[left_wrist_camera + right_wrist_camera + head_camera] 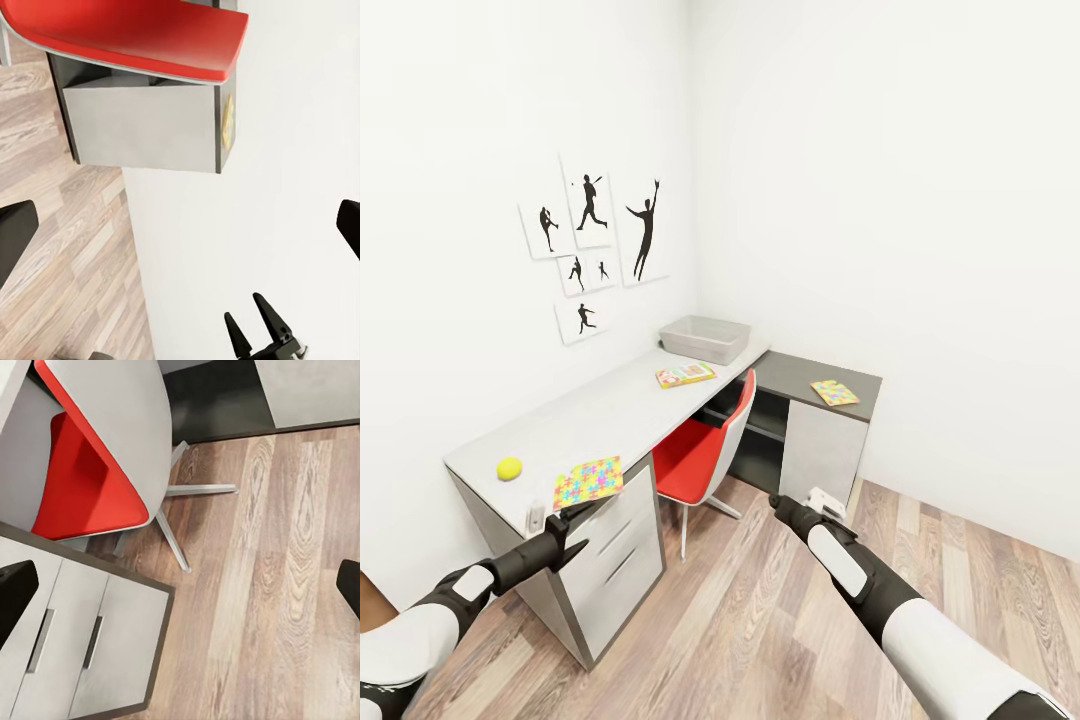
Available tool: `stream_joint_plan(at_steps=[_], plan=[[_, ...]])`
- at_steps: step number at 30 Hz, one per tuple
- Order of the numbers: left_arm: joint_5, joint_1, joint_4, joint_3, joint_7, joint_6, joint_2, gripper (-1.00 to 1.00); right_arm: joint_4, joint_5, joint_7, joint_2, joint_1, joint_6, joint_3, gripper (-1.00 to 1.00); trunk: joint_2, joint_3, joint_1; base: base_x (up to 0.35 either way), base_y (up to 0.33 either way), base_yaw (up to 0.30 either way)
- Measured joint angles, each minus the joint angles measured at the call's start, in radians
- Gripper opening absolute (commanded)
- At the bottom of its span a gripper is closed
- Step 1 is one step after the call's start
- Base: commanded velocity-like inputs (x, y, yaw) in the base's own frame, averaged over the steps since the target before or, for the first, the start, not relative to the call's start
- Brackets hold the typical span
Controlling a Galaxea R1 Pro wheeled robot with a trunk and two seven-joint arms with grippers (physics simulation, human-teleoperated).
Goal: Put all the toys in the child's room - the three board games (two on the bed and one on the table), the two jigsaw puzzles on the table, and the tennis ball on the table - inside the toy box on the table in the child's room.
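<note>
We see both grippers — left gripper (578,518), right gripper (822,503) — empty, fingers spread wide; the toy box (704,338) hides its contents.

1. Your toy box (705,338) hides its inside behind its near wall.
2. The game box (685,375) print is too small to read.
3. Your left gripper (567,520) has its jaws open.
</note>
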Motion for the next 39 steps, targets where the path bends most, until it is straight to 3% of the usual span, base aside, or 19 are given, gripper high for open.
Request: stream_joint_plan(at_steps=[6,18,39], plan=[[-0.001,0.000,0.000,0.002,-0.005,-0.001,0.001,1.00,0.000,0.000,0.000,0.000,0.000,0.000,0.000,1.00,0.000,0.000,0.000,0.000,0.000,0.000],[-0.002,0.000,0.000,0.001,-0.111,0.008,0.006,1.00,0.000,0.000,-0.001,0.000,0.000,-0.001,0.000,1.00,0.000,0.000,0.000,0.006,0.000,0.000],[0.002,0.000,0.000,0.001,-0.129,0.009,0.006,1.00,0.001,0.000,0.000,0.000,0.000,0.000,0.001,1.00,0.000,0.000,0.000,0.069,-0.072,0.000]])
